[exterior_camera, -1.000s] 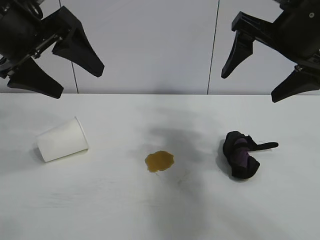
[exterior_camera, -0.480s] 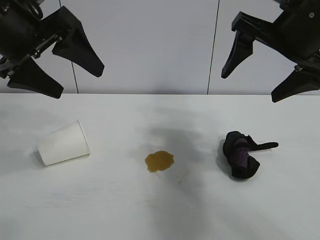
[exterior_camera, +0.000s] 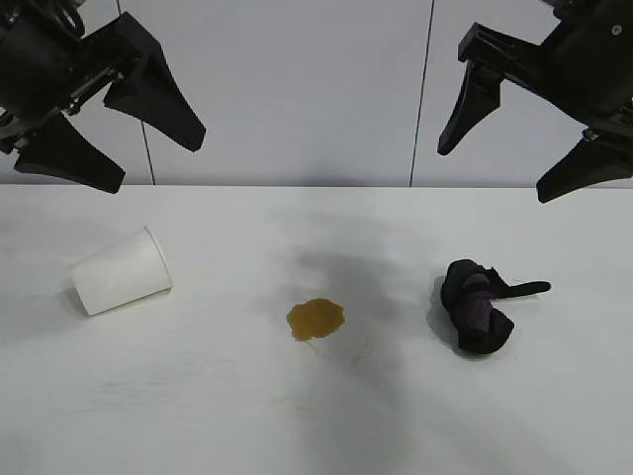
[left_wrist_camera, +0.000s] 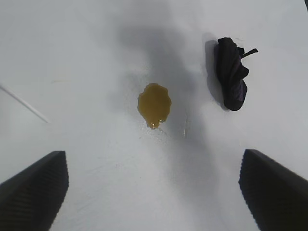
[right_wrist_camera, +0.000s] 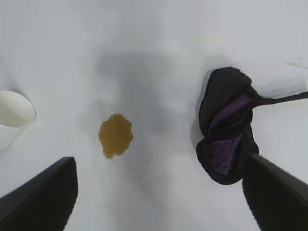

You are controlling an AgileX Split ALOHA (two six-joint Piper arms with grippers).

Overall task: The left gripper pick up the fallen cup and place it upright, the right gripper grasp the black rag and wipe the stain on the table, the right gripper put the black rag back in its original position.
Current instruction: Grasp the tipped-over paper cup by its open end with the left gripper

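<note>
The white paper cup [exterior_camera: 121, 272] lies on its side at the left of the table [exterior_camera: 297, 426], rim toward the middle. The amber stain [exterior_camera: 316, 319] is at the centre. The black rag [exterior_camera: 477, 307] with purple patches lies to the right of the stain. My left gripper [exterior_camera: 156, 163] hangs open and empty high above the cup. My right gripper [exterior_camera: 495, 173] hangs open and empty high above the rag. The left wrist view shows the stain [left_wrist_camera: 154, 104] and the rag [left_wrist_camera: 231, 73]. The right wrist view shows the cup's rim [right_wrist_camera: 14, 113], the stain [right_wrist_camera: 115, 135] and the rag [right_wrist_camera: 226, 144].
A pale panelled wall [exterior_camera: 297, 89] stands behind the table's far edge. A thin strip of the rag [exterior_camera: 524, 289] sticks out to the right.
The cup has rocked slightly on the table, first a little nearer, then back. Both arms stay where they were.
</note>
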